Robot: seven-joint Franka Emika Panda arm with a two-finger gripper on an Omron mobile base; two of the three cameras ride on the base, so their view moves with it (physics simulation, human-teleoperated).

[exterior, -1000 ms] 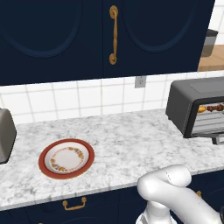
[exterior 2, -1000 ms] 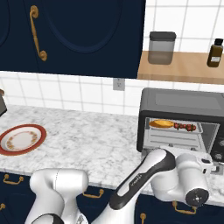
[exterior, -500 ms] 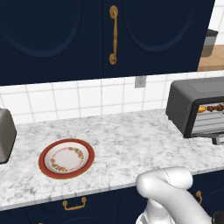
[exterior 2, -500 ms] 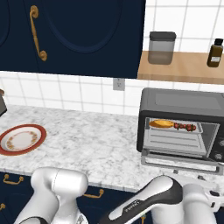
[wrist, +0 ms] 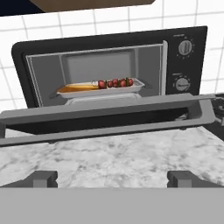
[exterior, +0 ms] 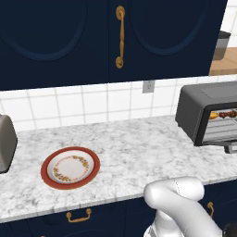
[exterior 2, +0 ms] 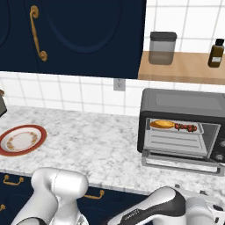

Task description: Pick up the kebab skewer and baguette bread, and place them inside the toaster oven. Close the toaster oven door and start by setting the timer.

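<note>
Marble counter [wrist: 113,157] ahead; toaster oven [wrist: 109,70] holds baguette bread [wrist: 75,88] and kebab skewer [wrist: 114,82]. Toaster oven door [wrist: 105,118] down. Jaws wide, empty. Risk: low approach slips under door edge, missing lift.

From my station the rendered light was even and bright, with no glare. The marble counter [exterior: 139,148] showed only faint shading beneath the toaster oven [exterior 2: 182,125]. Its cavity looked dimmer. Edges were soft and pixelated, without lens distortion or focus blur.
</note>
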